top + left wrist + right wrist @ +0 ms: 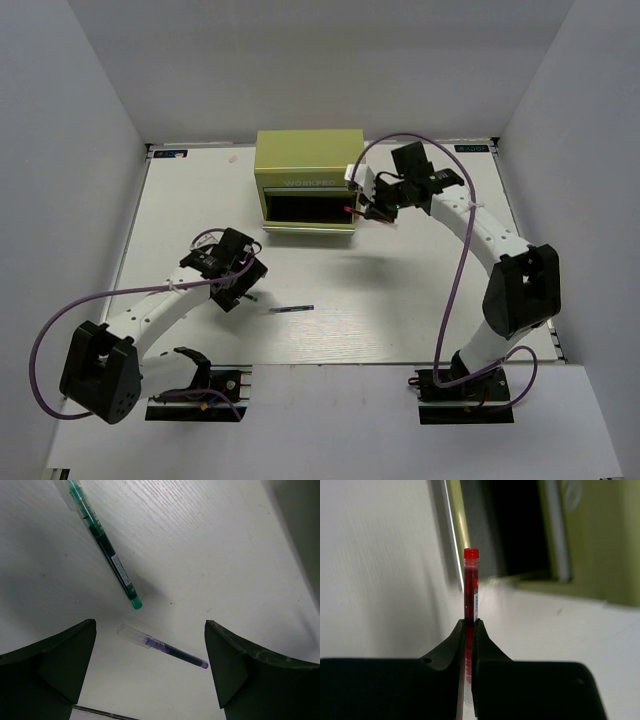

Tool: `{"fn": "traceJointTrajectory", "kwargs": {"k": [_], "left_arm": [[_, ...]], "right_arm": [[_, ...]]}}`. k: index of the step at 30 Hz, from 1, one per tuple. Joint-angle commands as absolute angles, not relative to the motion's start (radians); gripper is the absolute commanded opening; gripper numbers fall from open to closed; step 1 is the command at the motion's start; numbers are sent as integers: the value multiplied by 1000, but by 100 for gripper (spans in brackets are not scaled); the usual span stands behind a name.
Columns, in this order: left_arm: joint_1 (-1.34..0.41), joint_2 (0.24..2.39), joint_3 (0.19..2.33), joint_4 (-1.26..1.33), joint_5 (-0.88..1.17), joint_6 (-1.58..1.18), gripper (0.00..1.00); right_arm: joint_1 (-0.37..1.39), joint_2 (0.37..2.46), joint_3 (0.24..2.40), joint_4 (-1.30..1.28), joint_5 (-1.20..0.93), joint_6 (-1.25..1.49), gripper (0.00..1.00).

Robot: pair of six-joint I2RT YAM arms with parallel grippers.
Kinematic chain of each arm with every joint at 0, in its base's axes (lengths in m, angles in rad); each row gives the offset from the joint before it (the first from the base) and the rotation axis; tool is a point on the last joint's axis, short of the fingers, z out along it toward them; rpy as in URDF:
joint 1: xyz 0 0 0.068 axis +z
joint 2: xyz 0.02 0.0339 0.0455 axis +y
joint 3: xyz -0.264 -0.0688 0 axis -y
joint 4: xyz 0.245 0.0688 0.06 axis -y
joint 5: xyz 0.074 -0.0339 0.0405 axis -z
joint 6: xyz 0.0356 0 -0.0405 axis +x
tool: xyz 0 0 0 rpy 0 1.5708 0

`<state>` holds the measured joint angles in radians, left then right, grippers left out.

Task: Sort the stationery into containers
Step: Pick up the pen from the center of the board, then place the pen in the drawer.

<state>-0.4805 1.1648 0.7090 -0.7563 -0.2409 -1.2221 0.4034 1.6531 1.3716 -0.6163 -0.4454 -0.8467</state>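
**Red pen gripped at the chest's open front; two pens lie loose under the other arm.**

In the upper middle of the overhead view, the yellow-green chest (305, 155) sits on the white table (400, 300) with a dark opening in its front. At the right end of that opening the right pincer (471, 624) is clamped tight on the red pen (471, 580). In the wrist view the pen stands straight up from the fingers, its cap close to the opening's edge. Lower left in the overhead view, the left pincer (149, 625) hangs spread wide just above the table, gripping nothing. A dark pen (165, 647) with a clear cap lies between its fingers. A black pen with green tip (105, 547) lies toward the upper left of that wrist view, near the dark pen but not touching it.
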Motion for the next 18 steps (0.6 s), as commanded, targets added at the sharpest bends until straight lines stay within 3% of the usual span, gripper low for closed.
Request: {"fn": "traceJointTrajectory", "kwargs": {"k": [1,7,14,16,17,18], "left_arm": [[-459,1181,767,-790,-227,-1252,100],[-428,1236,799,-821,-227,-1252,100],[-387,1256,799,-830,-227,-1243,100],[-387,1256,790,-830,-227,-1233,100],[-377,1267,790,-830,-236,-1233,100],[-377,1267,790,-830,-236,-1224,98]], "right_arm": [[477,1679,1506,-676,-567,-996,0],[581,1851,1759,-629,-519,-934,0],[632,2034,1893,-560,-430,-885,1],[634,2048,1894,-531,-401,-879,16],[634,2060,1893,-525,-393,-871,32],[635,2059,1896,-525,-390,-871,36]]}}
